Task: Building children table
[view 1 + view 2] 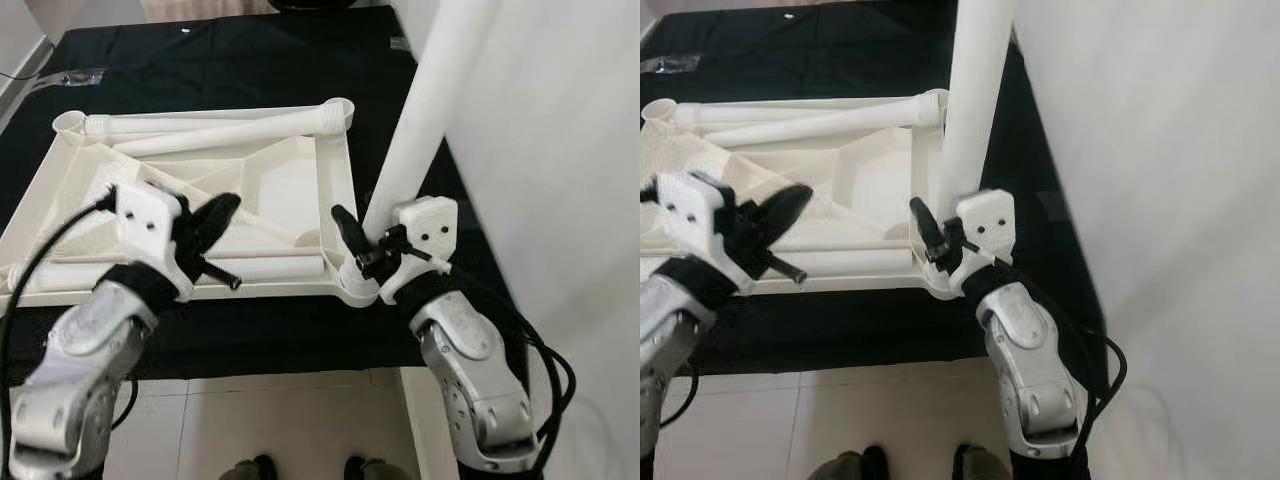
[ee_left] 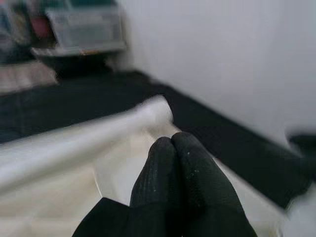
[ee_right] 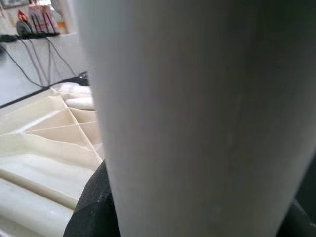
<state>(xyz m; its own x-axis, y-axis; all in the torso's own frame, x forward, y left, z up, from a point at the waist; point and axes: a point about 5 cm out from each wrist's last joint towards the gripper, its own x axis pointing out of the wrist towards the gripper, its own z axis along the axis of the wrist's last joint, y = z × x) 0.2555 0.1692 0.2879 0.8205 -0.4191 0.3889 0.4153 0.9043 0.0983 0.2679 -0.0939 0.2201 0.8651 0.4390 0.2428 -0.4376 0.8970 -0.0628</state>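
Left eye view showed me the white plastic tabletop (image 1: 300, 190) lying upside down on a black mat (image 1: 250, 60), its ribbed underside facing up and round sockets at its corners. Several loose white plastic tube legs (image 1: 215, 133) lay across it, some along the far edge and some along the near edge. One more white leg tube (image 1: 425, 110) stood upright in the near right corner socket (image 1: 355, 285).

My right gripper (image 1: 362, 245) was closed around the base of that upright leg, one black finger (image 1: 347, 232) visible against its left side, the tube passing between the fingers in the right wrist view. My left gripper (image 1: 215, 222) hovered over the near left part of the tabletop, its two black fingers pressed together and holding nothing. A white wall (image 1: 560, 180) stood close on the right, and pale floor tiles (image 1: 280, 420) lay below the mat's near edge.
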